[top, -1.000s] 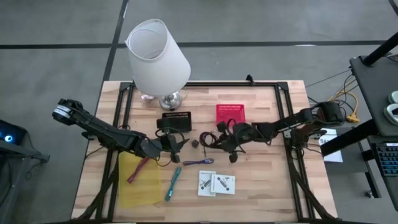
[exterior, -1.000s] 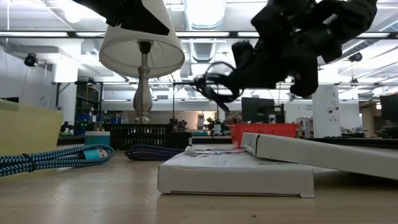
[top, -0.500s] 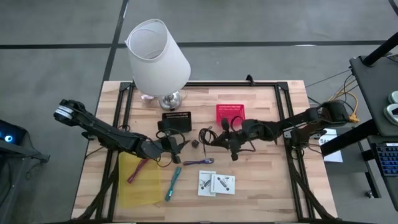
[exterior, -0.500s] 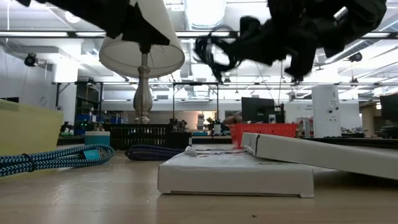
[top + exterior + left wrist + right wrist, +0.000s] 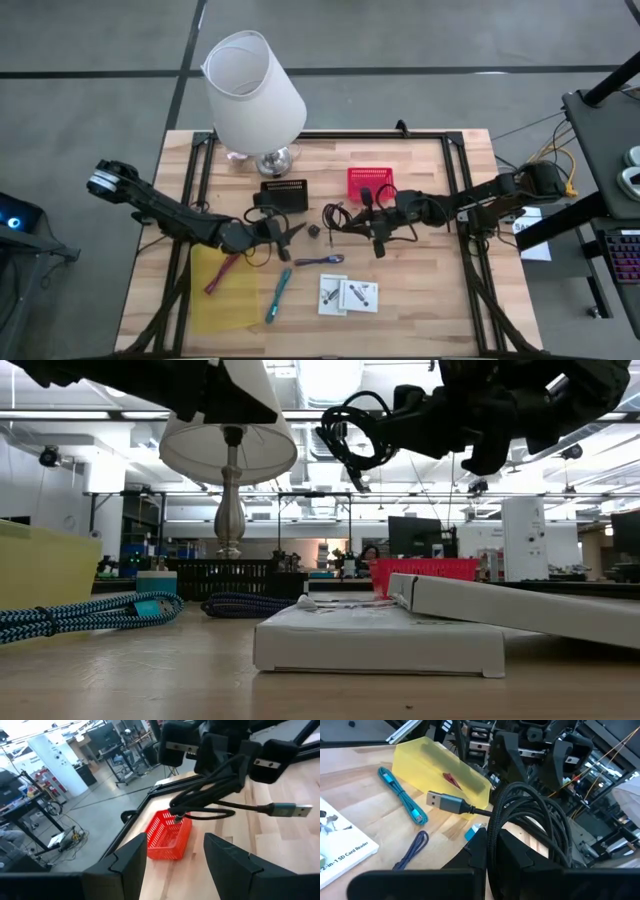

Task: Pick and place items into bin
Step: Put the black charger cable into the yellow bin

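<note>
Above mid-table, the right gripper (image 5: 368, 215) is clamped on the black coiled cable (image 5: 335, 218), holding it clear of the wood so it can be carried rather than dragged. Its loose plug end (image 5: 441, 800) hangs free. The left gripper (image 5: 288, 230), fingers apart and empty, waits close by, facing the load. On the table's left side, the yellow bin (image 5: 222, 290) already holds the maroon strap (image 5: 222, 272); the teal cable (image 5: 278, 294), purple cable (image 5: 320, 260) and two white packets (image 5: 348, 294) lie on the boards nearby.

The low view alone confirms the coil (image 5: 352, 435) is airborne, well above the packets. The right wrist view shows the fingers pinching the strands. Whether the red basket (image 5: 169, 834) counts as a bin is unclear.
</note>
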Robot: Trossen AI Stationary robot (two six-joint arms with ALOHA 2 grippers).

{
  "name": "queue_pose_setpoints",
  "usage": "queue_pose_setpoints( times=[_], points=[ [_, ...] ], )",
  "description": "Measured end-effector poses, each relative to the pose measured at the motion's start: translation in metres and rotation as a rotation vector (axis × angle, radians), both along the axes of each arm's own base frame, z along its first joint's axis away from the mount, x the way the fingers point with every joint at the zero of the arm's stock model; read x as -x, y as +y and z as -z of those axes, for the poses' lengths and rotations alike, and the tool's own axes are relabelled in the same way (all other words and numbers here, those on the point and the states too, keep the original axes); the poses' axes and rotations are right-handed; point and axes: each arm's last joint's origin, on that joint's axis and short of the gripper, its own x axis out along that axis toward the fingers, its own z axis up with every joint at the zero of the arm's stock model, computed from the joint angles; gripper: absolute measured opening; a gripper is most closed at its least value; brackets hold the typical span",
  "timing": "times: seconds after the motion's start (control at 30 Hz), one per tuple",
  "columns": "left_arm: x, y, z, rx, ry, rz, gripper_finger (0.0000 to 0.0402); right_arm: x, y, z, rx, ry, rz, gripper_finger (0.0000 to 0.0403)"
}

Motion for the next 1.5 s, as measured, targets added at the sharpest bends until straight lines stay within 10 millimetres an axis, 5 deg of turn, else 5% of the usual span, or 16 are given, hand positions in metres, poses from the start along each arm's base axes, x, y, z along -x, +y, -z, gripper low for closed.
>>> queue_pose_setpoints(
  times=[0.67, 1.5],
  points=[
    [0.004, 0.019, 0.012, -0.068, -0.114, -0.031, 0.0180, 0.000, -0.017, 0.002, -0.029, 0.012, 0.069, 0.0020],
    [-0.006, 0.024, 0.019, -0.084, -0.093, 0.288, 0.0180, 0.001, -0.013, 0.000, -0.058, -0.009, -0.116, 0.0020]
  ],
)
